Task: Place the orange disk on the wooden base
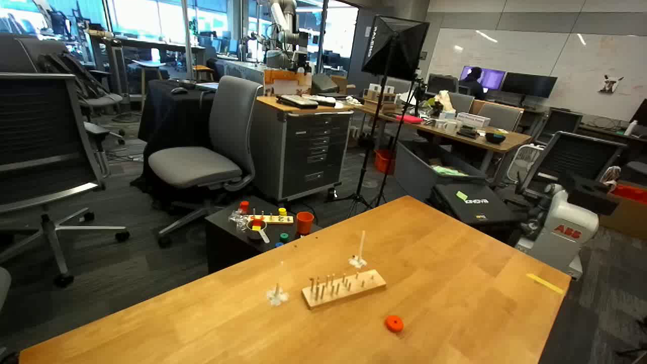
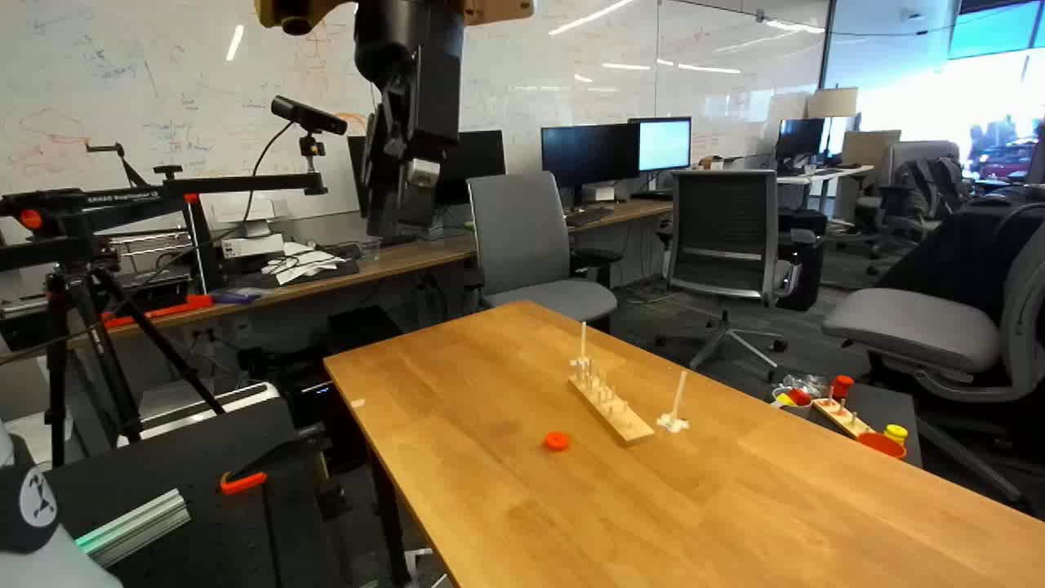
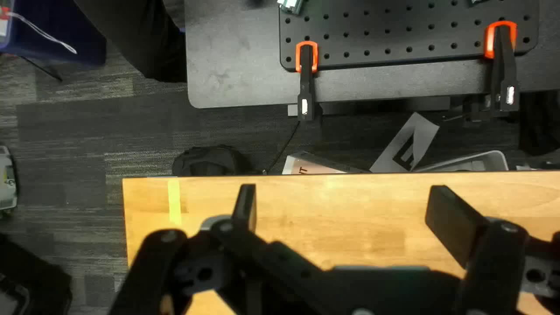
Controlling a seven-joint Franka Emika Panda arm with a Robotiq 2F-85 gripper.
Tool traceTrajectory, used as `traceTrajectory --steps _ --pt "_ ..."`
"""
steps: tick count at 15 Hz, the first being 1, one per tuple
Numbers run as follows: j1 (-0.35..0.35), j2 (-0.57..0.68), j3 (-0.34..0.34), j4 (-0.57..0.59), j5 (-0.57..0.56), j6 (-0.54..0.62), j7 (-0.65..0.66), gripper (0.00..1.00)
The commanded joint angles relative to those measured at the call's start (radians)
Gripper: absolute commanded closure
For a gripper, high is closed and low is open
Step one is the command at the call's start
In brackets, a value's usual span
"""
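The orange disk (image 1: 394, 323) lies flat on the wooden table, apart from the wooden base (image 1: 368, 285). The base is a pale slab with several short upright pegs. In an exterior view the disk (image 2: 557, 441) lies to the left of the base (image 2: 633, 428). My gripper (image 2: 400, 227) hangs high above, pointing down, well away from both. In the wrist view the gripper (image 3: 344, 208) is open, with nothing between its fingers but the table surface far below. The disk and base are out of the wrist view.
Two thin upright sticks stand on the table (image 1: 470, 283) near the base, one behind it (image 1: 362, 247) and one beside its end (image 1: 277, 289). Yellow tape (image 1: 545, 284) marks a table corner. A black bench (image 3: 245, 65) with orange-tipped clamps (image 3: 307, 65) stands across a gap from the table's edge.
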Motion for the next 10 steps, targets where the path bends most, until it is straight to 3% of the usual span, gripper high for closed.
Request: traceTrajectory --steps 1,7,10 --pt "0.017 0.001 -0.015 0.002 -0.006 -0.004 0.007 0.0" --pt "0.009 0.252 0.007 0.102 -0.012 0.188 0.096 0.0" --pt "0.022 0.398 0.006 0.207 0.003 0.241 0.129 0.0"
